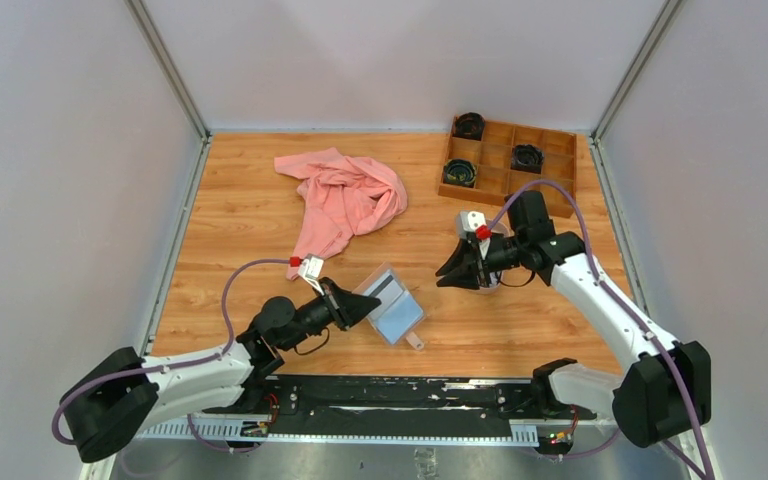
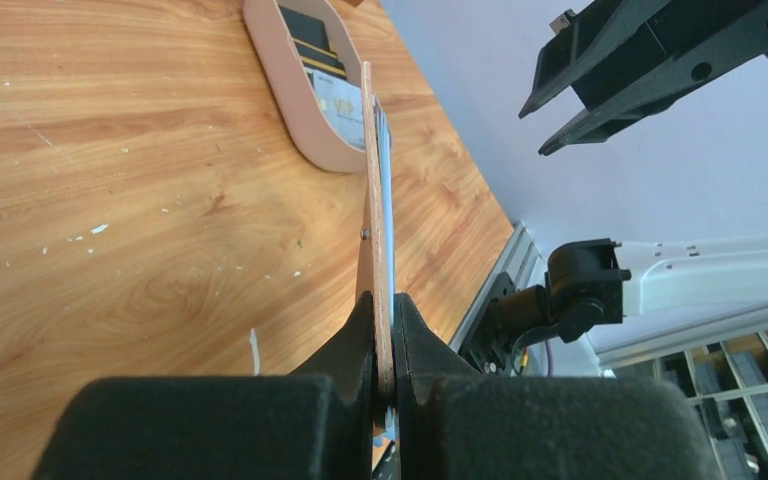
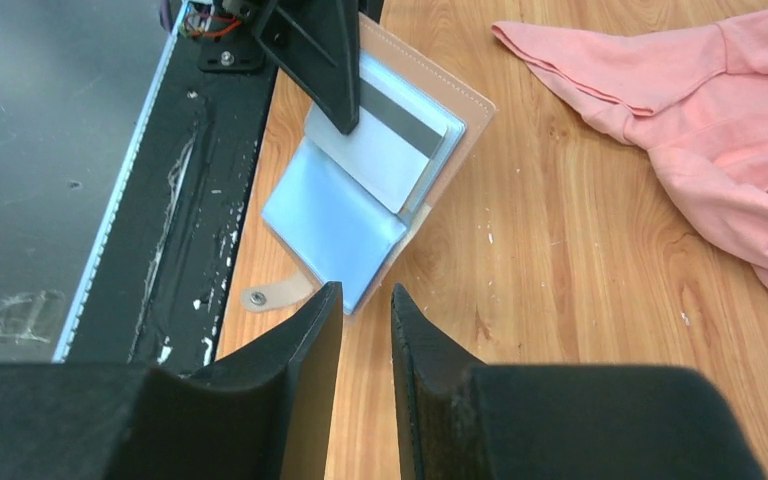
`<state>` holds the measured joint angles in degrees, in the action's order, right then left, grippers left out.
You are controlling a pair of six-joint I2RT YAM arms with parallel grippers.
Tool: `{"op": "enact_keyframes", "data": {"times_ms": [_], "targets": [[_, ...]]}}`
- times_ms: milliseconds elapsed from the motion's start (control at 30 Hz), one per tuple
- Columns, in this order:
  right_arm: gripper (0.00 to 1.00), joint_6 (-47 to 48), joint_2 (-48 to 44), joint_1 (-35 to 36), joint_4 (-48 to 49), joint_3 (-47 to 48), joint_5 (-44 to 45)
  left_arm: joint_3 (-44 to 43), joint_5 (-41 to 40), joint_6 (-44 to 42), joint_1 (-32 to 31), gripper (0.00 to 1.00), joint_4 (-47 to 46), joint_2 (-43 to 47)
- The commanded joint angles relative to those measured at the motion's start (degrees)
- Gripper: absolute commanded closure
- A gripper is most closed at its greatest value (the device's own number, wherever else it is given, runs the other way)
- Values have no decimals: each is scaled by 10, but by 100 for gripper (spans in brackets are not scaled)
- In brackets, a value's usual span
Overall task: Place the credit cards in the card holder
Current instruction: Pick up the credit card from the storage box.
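Nearest the bases, the left claw [image 2: 385, 310] is clamped on one thin edge of the card holder [image 3: 345, 215]. The holder is spread open with its light blue pockets facing up, low over the desk [image 1: 260, 230]. Whether its free corner rests on the wood I cannot tell. A whitish card with a dark stripe [image 3: 395, 135] sits in one pocket, stripe end showing.

The likeliest trouble starts here. With so narrow a bite, the push of an incoming card could pivot the holder or slip it out. Any tilt could also let the seated card slide free.

Just beyond the holder, the right claw [image 3: 365, 310] hangs with its jaws a little apart and nothing between them. It points nearly level over the desk and is clear of the holder's snap tab.

Farther out, the pinkish tray [image 2: 278, 80] holds the remaining credit cards [image 2: 338, 105], one black and one pale. Lying flat against the tray wall, they may skid rather than lift.

Beyond lie a pink cloth [image 1: 345, 195] and a wooden box [image 1: 495, 150].
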<state>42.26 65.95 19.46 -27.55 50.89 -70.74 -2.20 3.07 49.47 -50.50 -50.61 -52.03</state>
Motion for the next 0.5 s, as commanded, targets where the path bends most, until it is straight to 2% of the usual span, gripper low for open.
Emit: {"op": "enact_keyframes", "data": {"times_ms": [0, 133, 467], "targets": [[72, 106, 1, -8, -59, -23, 5, 4, 51, -11, 16, 100, 30, 17], [72, 149, 2, -8, -72, -37, 16, -1, 91, -17, 38, 100, 35, 14], [67, 171, 33, -17, -107, -1, 72, -22, 164, -58, 78, 100, 39, -21]]}}
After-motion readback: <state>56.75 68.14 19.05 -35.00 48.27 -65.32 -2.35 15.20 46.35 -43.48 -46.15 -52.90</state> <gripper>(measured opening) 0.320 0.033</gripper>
